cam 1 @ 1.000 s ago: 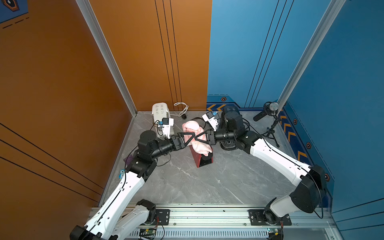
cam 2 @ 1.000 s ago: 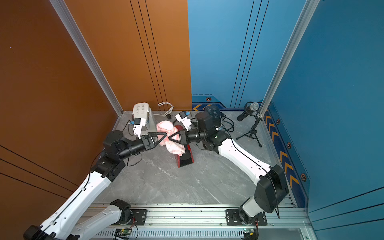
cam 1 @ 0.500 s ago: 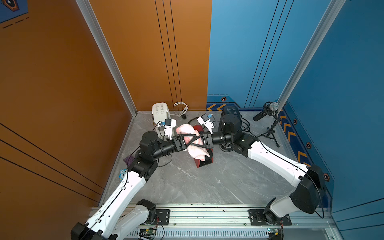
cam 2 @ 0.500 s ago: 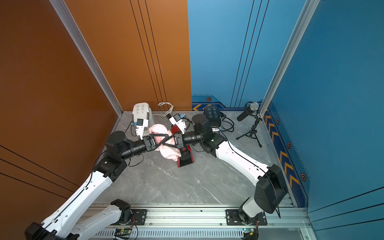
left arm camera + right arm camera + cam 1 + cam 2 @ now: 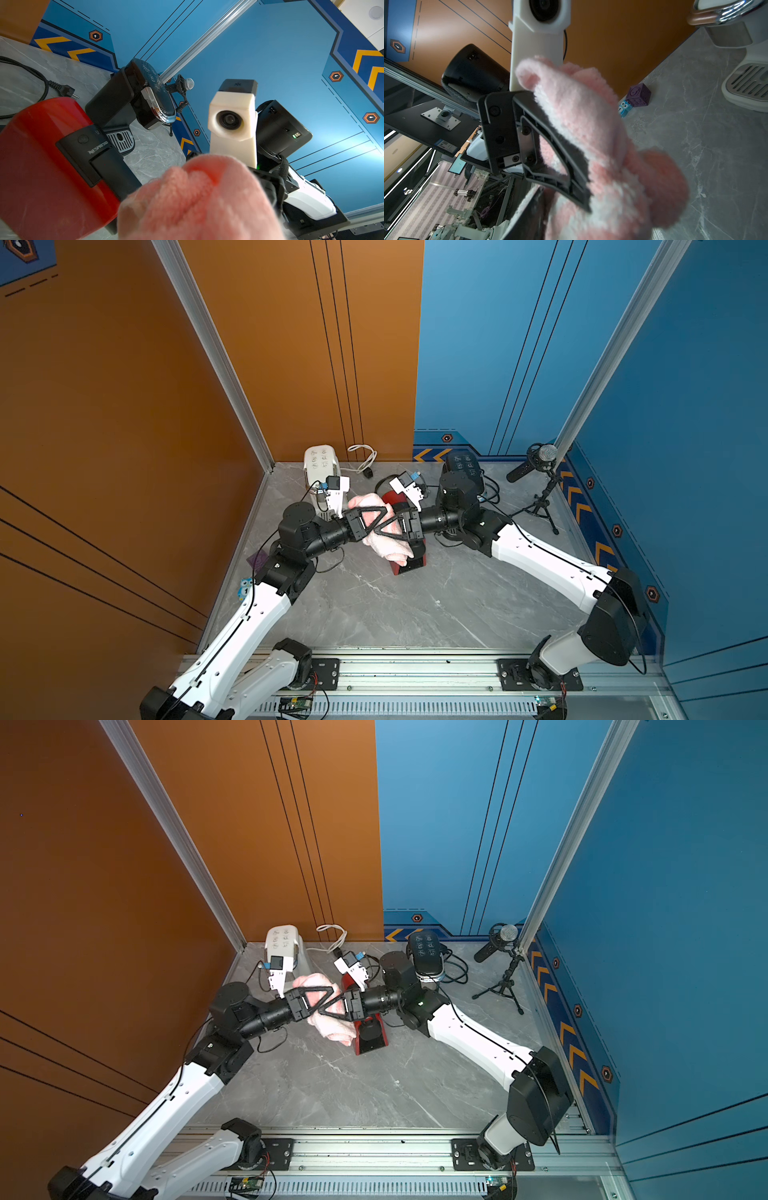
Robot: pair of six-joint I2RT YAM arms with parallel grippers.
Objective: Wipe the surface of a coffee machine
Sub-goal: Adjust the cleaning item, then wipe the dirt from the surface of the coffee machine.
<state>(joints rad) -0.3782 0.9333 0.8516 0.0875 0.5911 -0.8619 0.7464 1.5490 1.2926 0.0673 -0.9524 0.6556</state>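
**Cloth held over the red machine, grippers crossed tip to tip**

The red machine (image 5: 409,566) stands upright on the grey table (image 5: 374,614), about midway across and toward the back. In the left wrist view its red body carries a black panel with the Nespresso name. A pink cloth (image 5: 386,545) is held up between the grippers beside the machine's top, on the side nearer the left arm. In both top views it hides only part of the machine. Whether it presses on the surface I cannot tell.

The left gripper (image 5: 388,512) reaches in level from the left with its jaws clamped on the cloth. The right wrist view shows one black finger (image 5: 542,179) sunk into the pile, with cloth folded round its tip. The right gripper (image 5: 372,533) comes in from the opposite side, so the two sets of fingers cross above the machine. Its fingers are mostly buried in the cloth, and I cannot tell whether it is clenched or released.

A white machine (image 5: 320,458) stands behind, toward the back left, with a white cord (image 5: 361,454) looped beside it. A black machine (image 5: 463,462) stands toward the back right, partly behind the right arm. A black plug (image 5: 66,91) lies on the table behind the red machine. Further right, near the blue wall, is a microphone (image 5: 547,452) on a small tripod. At the table's left edge, near the left arm, a purple cube (image 5: 638,94) sits just beside a blue owl block (image 5: 625,108).
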